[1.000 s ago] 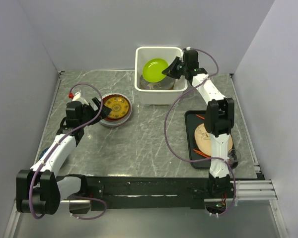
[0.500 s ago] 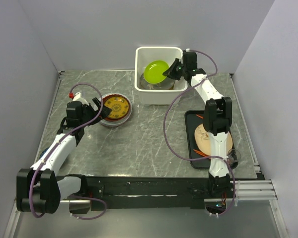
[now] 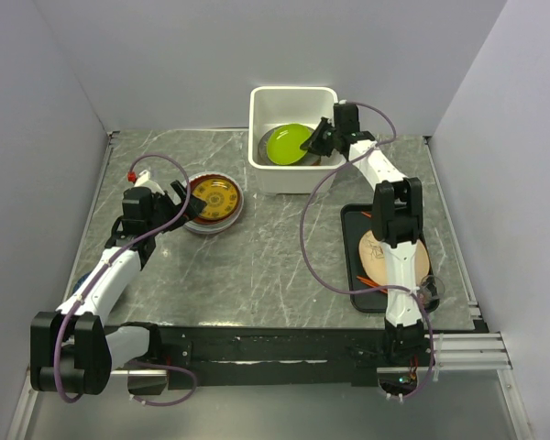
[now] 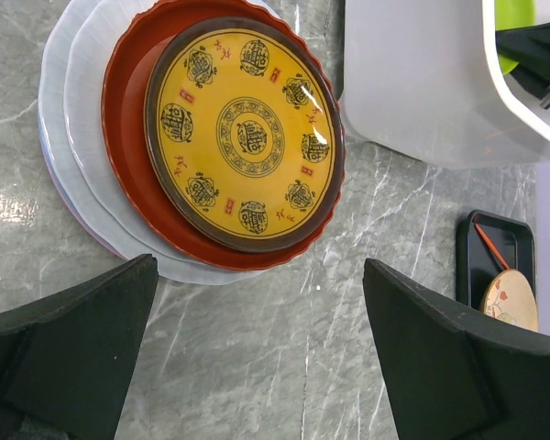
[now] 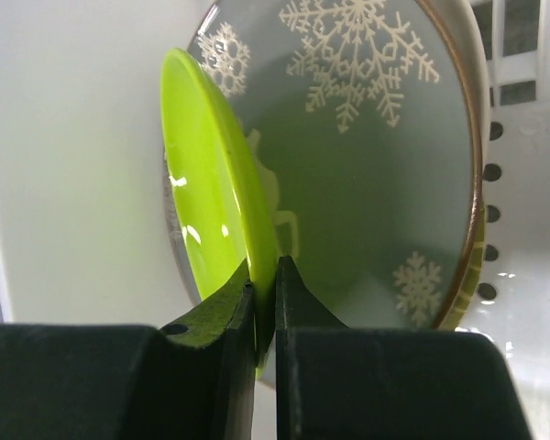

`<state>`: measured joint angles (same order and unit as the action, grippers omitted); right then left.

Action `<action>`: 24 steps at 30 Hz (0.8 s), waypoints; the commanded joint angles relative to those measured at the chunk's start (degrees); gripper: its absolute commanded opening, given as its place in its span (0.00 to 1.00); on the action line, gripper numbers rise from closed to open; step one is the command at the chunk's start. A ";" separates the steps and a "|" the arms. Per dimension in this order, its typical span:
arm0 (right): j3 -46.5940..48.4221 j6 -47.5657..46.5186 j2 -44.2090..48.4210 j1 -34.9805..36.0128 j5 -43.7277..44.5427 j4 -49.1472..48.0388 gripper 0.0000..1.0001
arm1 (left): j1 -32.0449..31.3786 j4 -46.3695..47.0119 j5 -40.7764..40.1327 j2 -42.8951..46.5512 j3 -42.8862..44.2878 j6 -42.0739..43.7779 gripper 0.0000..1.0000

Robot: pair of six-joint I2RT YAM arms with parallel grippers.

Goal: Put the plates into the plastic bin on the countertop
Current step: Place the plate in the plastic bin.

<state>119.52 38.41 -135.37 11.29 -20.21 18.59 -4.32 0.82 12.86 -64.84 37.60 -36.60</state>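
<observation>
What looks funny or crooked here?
The lime green plate is tilted inside the plastic bin, over the snowflake plate, because the right tool pinches its rim. Nothing looks spilled or broken.

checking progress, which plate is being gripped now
The lime green plate, pinched at its rim by the right end effector in the plastic bin; the snowflake plate and the red-and-yellow stack are free.
</observation>
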 commanded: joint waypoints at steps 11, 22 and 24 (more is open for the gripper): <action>1.85 -0.71 1.34 -0.39 0.96 -0.66 0.36 | -0.25 0.76 1.29 1.20 0.01 1.09 0.99; 3.00 -1.67 5.37 -0.39 3.77 3.91 0.56 | -0.25 0.76 1.38 1.47 -0.34 1.00 0.99; 2.47 -2.38 7.21 -0.30 5.26 4.70 0.58 | -0.25 0.76 1.29 1.38 -0.34 0.92 0.99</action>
<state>120.01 37.21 -135.06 11.94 -19.90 20.99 -4.32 0.80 13.26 -64.64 37.60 -36.60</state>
